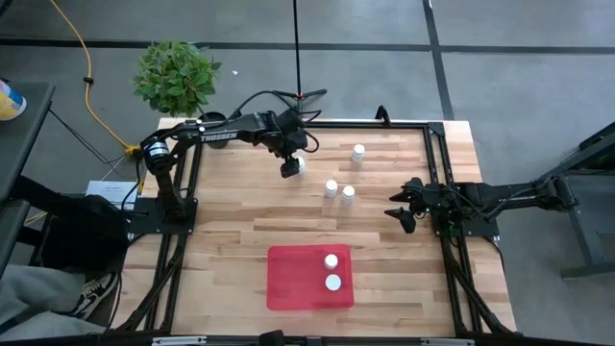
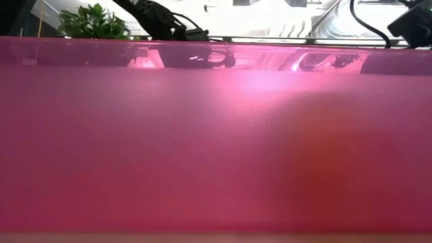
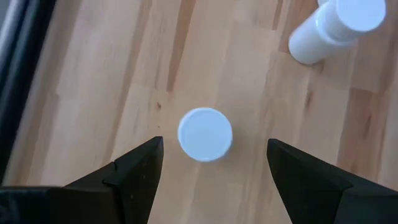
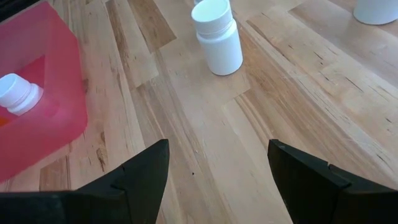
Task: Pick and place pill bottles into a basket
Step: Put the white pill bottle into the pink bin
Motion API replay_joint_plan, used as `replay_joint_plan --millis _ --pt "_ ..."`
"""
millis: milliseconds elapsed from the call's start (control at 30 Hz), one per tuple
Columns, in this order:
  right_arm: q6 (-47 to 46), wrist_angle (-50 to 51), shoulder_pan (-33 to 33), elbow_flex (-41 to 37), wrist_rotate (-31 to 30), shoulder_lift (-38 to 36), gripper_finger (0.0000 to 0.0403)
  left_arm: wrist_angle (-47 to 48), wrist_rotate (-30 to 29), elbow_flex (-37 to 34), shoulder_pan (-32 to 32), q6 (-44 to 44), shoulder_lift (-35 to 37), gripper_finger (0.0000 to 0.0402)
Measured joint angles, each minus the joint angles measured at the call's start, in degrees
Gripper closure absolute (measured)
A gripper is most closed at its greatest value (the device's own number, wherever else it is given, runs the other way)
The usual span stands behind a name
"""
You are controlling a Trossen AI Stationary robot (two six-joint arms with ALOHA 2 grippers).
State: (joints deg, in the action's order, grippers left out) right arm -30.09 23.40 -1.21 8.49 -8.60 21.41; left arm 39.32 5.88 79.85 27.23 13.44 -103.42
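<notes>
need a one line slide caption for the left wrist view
Left gripper, fingers open, poised over a white-capped pill bottle standing on the wooden table, another bottle beyond.

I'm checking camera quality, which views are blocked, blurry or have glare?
Low view: the red basket fills the picture, blurred, with pale glare near its top. Left wrist view: the bottle between the left gripper fingers looks soft. High and right wrist views are clear.

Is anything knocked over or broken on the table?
Nothing stands out. Two pill bottles stand upright in the red tray, and the ones on the wooden table are upright too. Nothing looks spilled or damaged.
</notes>
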Motion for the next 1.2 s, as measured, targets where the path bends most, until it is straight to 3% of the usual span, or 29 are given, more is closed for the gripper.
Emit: replay_joint_plan --millis 300,467,1200 --pt "0.02 0.13 -0.02 0.00 0.00 -0.02 0.0139 -2.06 -0.15 0.05 0.12 0.13 -0.35 0.0082" --pt "0.02 0.33 -0.02 0.00 0.02 -0.02 0.0139 -1.92 2.61 0.13 0.11 -0.18 -1.70 0.0082" --pt "-0.13 1.06 -0.01 0.00 0.00 0.00 0.0139 -3.89 2.07 0.07 0.12 -0.10 -5.60 0.0082"
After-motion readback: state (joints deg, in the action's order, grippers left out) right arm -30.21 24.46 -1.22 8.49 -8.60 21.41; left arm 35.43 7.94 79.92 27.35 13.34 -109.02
